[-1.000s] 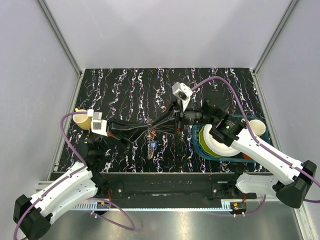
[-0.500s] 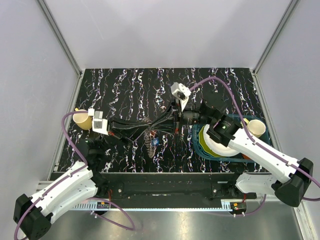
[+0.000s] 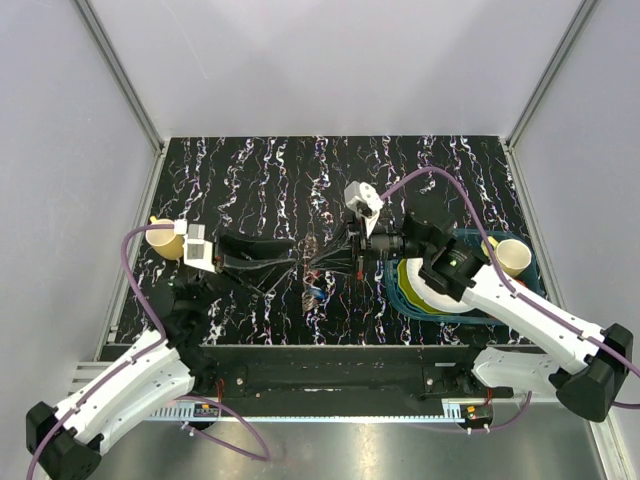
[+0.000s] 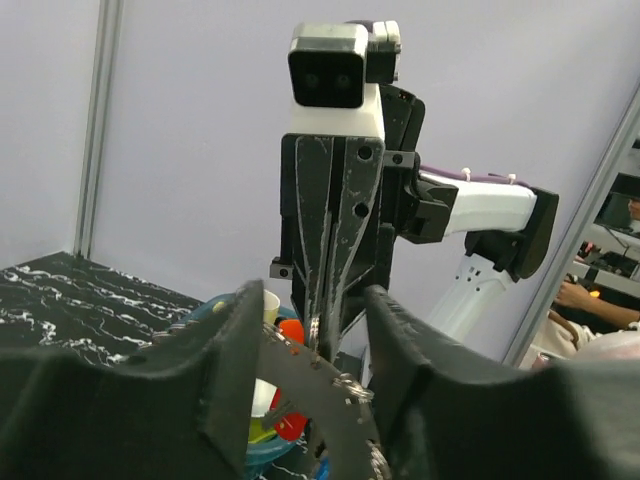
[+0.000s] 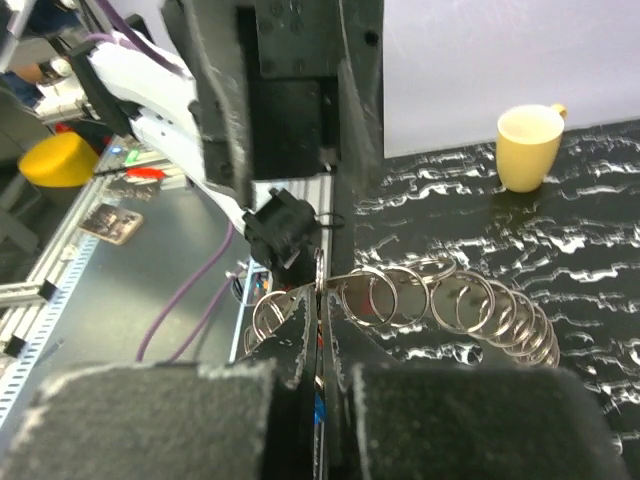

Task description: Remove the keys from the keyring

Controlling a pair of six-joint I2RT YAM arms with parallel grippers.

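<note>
The keyring [image 3: 311, 268], a silvery cluster of small rings, hangs above the middle of the black table. My right gripper [image 3: 320, 262] is shut on it; in the right wrist view its jaws [image 5: 320, 300] pinch the ring's edge and the rings [image 5: 460, 305] fan out to the right. A blue key [image 3: 315, 296] dangles below the ring. Red and blue key heads [image 5: 319, 405] show through the slit between the right fingers. My left gripper [image 3: 292, 262] is open just left of the ring. In the left wrist view an arc of the keyring [image 4: 335, 385] passes between its spread fingers [image 4: 240, 370].
A yellow cup [image 3: 163, 240] stands at the table's left edge. At the right, a blue basin [image 3: 478, 308] holds a white and green plate [image 3: 432, 288] and another yellow cup [image 3: 513, 257]. The two arms meet nose to nose over the table's middle.
The left gripper opened and stayed where it was. The right gripper closed onto the keyring and shifted slightly toward the near edge with it.
</note>
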